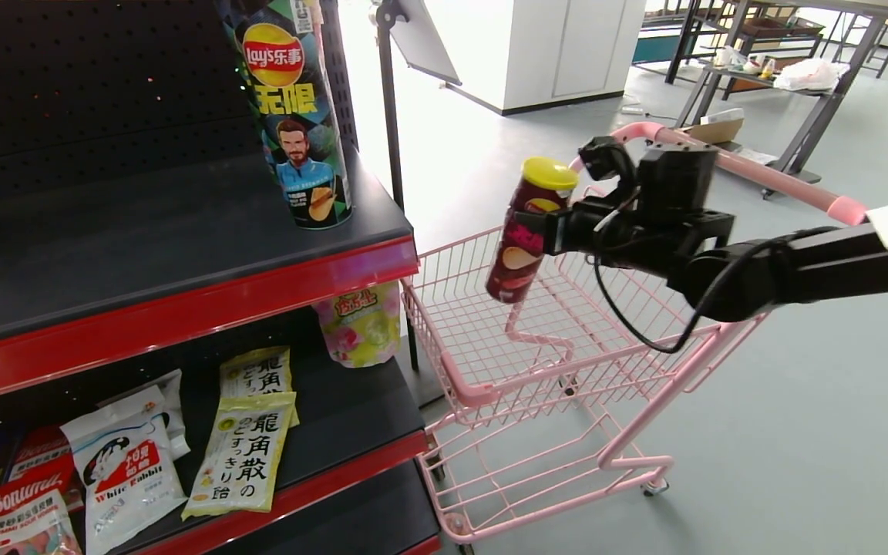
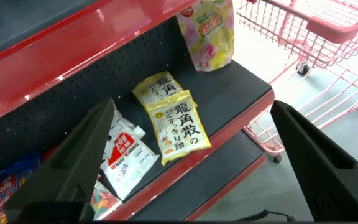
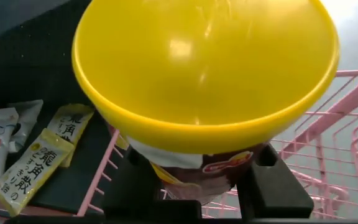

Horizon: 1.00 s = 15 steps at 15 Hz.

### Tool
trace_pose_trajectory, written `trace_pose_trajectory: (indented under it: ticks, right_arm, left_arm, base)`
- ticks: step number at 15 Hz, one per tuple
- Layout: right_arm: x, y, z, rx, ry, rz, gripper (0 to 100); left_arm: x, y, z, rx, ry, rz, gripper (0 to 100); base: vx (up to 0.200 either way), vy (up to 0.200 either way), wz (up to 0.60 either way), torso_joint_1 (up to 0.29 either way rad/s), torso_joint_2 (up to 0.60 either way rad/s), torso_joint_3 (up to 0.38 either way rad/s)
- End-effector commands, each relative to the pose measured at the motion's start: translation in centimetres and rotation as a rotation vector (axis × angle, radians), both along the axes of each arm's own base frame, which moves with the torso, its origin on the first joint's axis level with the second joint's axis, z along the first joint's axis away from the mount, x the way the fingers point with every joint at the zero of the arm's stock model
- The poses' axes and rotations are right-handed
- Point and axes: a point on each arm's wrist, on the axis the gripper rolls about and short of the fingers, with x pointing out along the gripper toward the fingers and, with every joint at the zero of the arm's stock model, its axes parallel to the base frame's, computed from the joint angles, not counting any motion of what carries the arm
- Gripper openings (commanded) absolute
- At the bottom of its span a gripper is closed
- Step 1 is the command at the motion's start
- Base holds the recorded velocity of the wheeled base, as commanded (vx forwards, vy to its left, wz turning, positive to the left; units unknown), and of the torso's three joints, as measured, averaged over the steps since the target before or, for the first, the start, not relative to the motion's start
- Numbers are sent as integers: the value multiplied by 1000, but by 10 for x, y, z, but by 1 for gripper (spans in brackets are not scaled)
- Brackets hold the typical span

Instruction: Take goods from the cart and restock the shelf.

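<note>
We list: shelf (image 1: 182, 231), black boards with red edges. Pink cart (image 1: 459, 389) just beside it. Maroon chip can (image 1: 516, 266), yellow lid, tilted above the cart basket, pinched in right gripper (image 1: 540, 231) jaws. Left gripper (image 2: 192, 104), jaws spread, facing the lower shelf board.

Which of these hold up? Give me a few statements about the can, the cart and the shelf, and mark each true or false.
1. The right gripper holds a can with a yellow lid. True.
2. The can lies in the cart's basket. False: it is held in the air above the cart.
3. A tall can stands upright on the upper shelf. True.
4. The left gripper is shut on a packet. False: the left gripper is open and empty, in front of the lower shelf.
5. The yellow packets lie on the upper shelf. False: the yellow packets lie on the lower shelf.
</note>
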Motion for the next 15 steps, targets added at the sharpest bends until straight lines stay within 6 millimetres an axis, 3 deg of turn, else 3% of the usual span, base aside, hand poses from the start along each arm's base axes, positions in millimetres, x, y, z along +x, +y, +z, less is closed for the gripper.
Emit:
trace_pose_trajectory:
  ticks: [1, 2, 3, 5, 7, 8, 9, 10, 11, 12, 15]
  right_arm:
    - [-97, -47, 62, -28, -121, -104, 0]
    - [-101, -48, 63, -30, -116, -110, 0]
    - [-158, -72, 80, -138, -72, -255, 0]
    - [-223, -97, 90, -247, 3, -333, 0]
    - [-273, -115, 82, -207, -29, -352, 0]
    - [-288, -121, 78, -200, -42, -368, 0]
    - [-311, -133, 65, -214, -22, -426, 0]
    - [-326, -141, 60, -222, -9, -464, 0]
    - [-326, -141, 60, -222, -9, -464, 0]
    - [-340, -146, 55, -234, 4, -489, 0]
    - [-341, -146, 50, -239, 14, -490, 0]
  left_arm:
    - [1, 0, 4, -2, -5, 0, 100]
    - [1, 0, 5, -2, -5, 0, 100]
    - [5, -1, 13, 1, -1, -1, 100]
    - [11, -3, 22, 25, 4, -5, 100]
    - [14, -4, 23, 43, 8, -22, 100]
    - [14, -4, 24, 42, 6, -23, 100]
    - [14, -4, 24, 43, 8, -25, 100]
    - [15, -5, 25, 52, 8, -27, 100]
    - [15, -5, 25, 52, 8, -27, 100]
    - [22, -6, 35, 95, 7, -23, 100]
    - [27, -8, 46, 113, -6, -18, 100]
  base:
    - [0, 0, 0, 0, 0, 0]
    - [0, 0, 0, 0, 0, 0]
    - [0, 0, 0, 0, 0, 0]
    - [0, 0, 0, 0, 0, 0]
    - [0, 0, 0, 0, 0, 0]
    - [0, 0, 0, 0, 0, 0]
    - [0, 0, 0, 0, 0, 0]
    - [0, 0, 0, 0, 0, 0]
    - [0, 0, 0, 0, 0, 0]
    - [0, 0, 0, 0, 0, 0]
    - [0, 0, 0, 0, 0, 0]
